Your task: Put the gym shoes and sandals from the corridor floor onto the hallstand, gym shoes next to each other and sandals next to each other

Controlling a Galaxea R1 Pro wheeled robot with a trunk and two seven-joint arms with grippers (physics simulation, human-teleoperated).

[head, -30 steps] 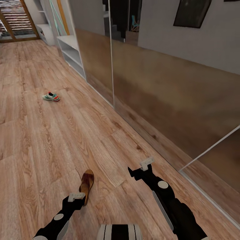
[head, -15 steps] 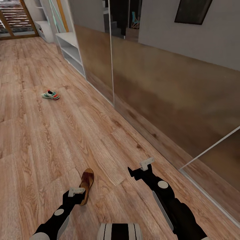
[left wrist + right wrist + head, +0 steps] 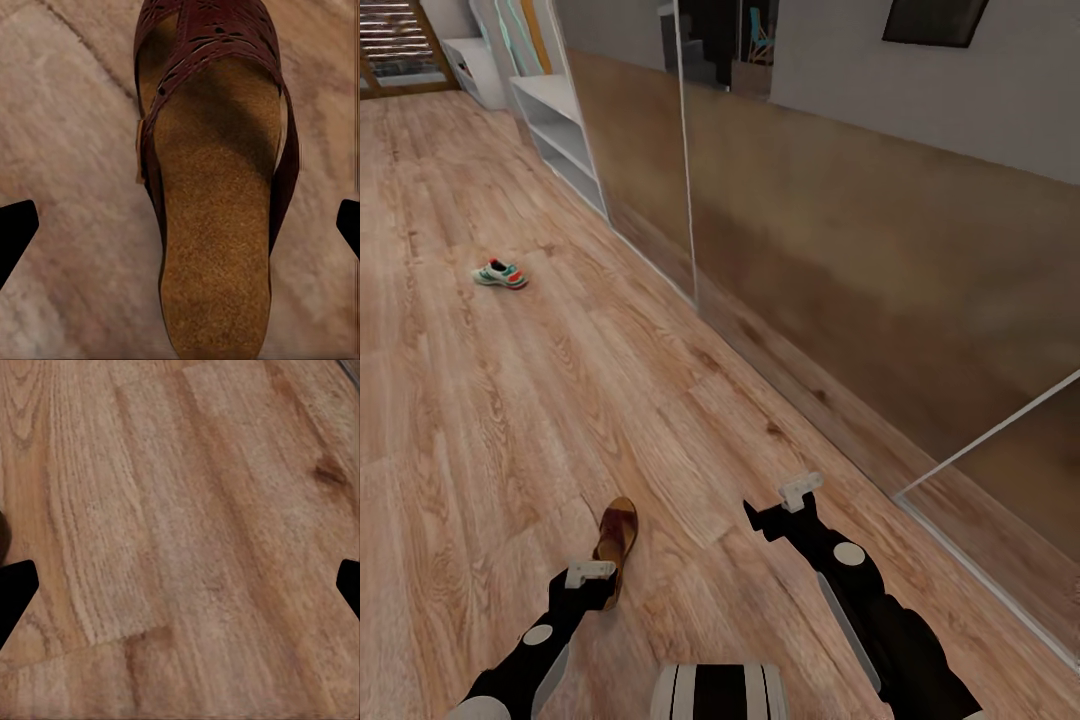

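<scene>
Both pincers spread wide; left pincer [image 3: 180, 225] above sandal [image 3: 214, 187], untouched.

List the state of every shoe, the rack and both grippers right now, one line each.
sandal: flat on the floor, upright, ungrasped, between the open left fingertips.
gym shoe: on the floor, far ahead, upright.
shoe rack: visible shelves bare.
left gripper: open, above the sandal's heel end.
right gripper: open, empty, over bare floor.
</scene>
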